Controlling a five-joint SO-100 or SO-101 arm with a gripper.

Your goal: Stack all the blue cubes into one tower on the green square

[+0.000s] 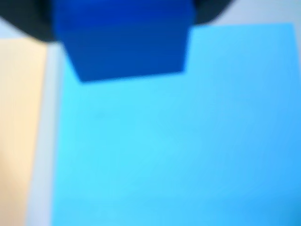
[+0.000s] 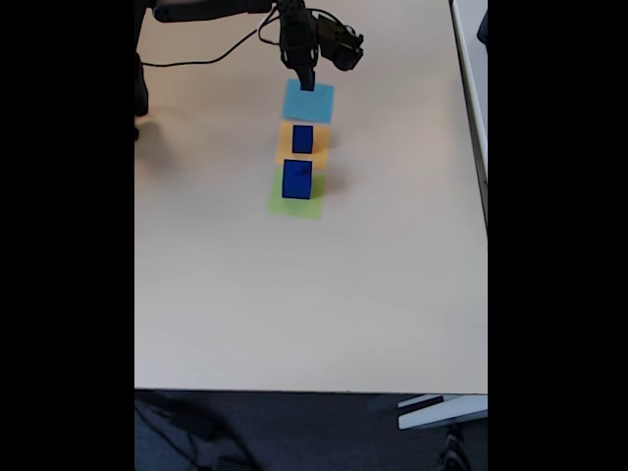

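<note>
Blue cubes: three seen. Largest cube [image 2: 297,178] sits on the green square [image 2: 295,202], near table [image 2: 294,294] centre in the fixed view. Middle cube [image 2: 302,138] rests on the orange square [image 2: 302,147], at 12 o'clock of the green. Smallest cube [image 1: 124,40] fills the wrist view's 12 o'clock edge, pinched in the gripper [image 2: 306,80] above the light-blue square [image 2: 309,101]. Arm reaches in from the upper left, wrist bent down, fingers pointing at the table. Cable [image 2: 196,61] trails toward 9 o'clock.
</note>
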